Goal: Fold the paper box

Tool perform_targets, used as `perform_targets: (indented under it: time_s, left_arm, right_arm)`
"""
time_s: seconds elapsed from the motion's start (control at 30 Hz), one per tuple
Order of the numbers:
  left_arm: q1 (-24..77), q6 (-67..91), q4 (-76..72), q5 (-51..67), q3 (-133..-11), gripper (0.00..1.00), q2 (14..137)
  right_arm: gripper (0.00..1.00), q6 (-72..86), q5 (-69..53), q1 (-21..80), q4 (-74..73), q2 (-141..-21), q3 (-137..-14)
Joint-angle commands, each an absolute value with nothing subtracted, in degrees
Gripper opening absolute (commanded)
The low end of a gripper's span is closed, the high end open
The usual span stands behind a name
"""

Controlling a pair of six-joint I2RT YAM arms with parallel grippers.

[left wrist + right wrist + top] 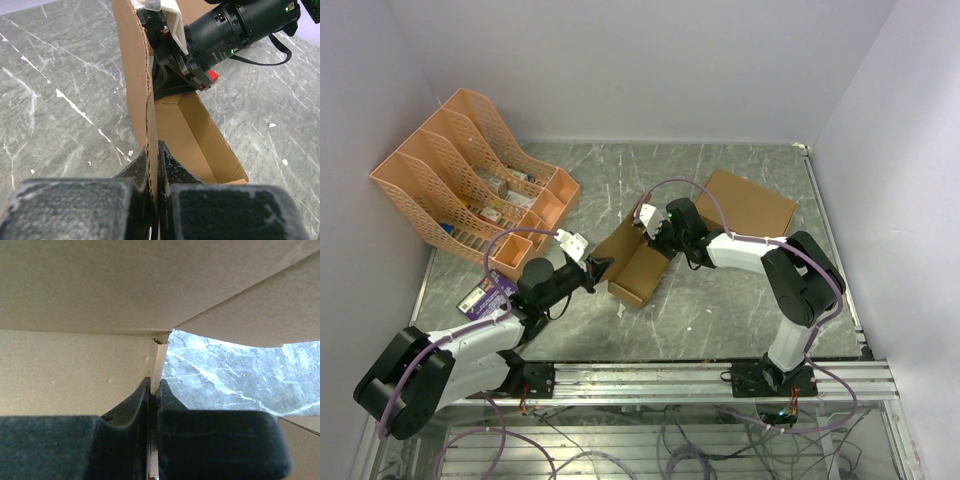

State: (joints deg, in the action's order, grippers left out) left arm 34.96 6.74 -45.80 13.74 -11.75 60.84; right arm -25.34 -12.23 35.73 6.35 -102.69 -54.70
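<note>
1. The paper box (638, 262) sits half formed at the middle of the grey marble table (720, 310). It is a narrow open tray of plain brown cardboard with 1 long wall standing upright.
2. My left claw (154, 150) is closed narrow on the near edge of that upright wall, with the cardboard pinched between its 2 fingers.
3. My right claw (155, 386) is clamped on a thin flap at an inner corner, at the box's far end.
4. The white lettering on the right arm (235, 25) motor housing is too small for me to read.
5. A purple packet (488, 295) lies beside my left arm, and I cannot read its print.
6. A larger cardboard box (750, 203) lies behind the right arm.
7. A peach file rack (470, 180) stands at the far left.
</note>
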Motion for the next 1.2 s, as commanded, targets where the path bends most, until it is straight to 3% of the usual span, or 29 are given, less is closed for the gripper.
perform_targets:
  time_s: [0.0, 0.17, 0.37, 0.73, 1.17]
  left_arm:
    - [35.2, 7.4, -49.5, 14.6, -13.5, 0.07, 60.0]
    - [35.2, 7.4, -49.7, 14.7, -13.6, 0.07, 60.8]
    - [35.2, 6.9, -48.4, 13.9, -13.4, 0.07, 60.4]
    - [35.1, 6.2, -48.3, 14.2, -12.9, 0.07, 60.6]
    - [35.2, 5.5, -49.8, 15.0, -13.4, 0.07, 62.4]
  right_arm:
    - [0.00, -26.8, -11.8, 37.0, 0.5, -104.6, -54.7]
    - [0.00, -26.5, -11.3, 36.9, -0.4, -104.7, -56.1]
    - [0.16, -26.2, -12.6, 35.6, -1.5, -103.4, -57.0]
    - [0.34, -24.5, -19.9, 31.3, -2.7, -98.1, -59.5]
    - [0.48, -24.5, -30.4, 27.7, -6.1, -94.5, -58.8]
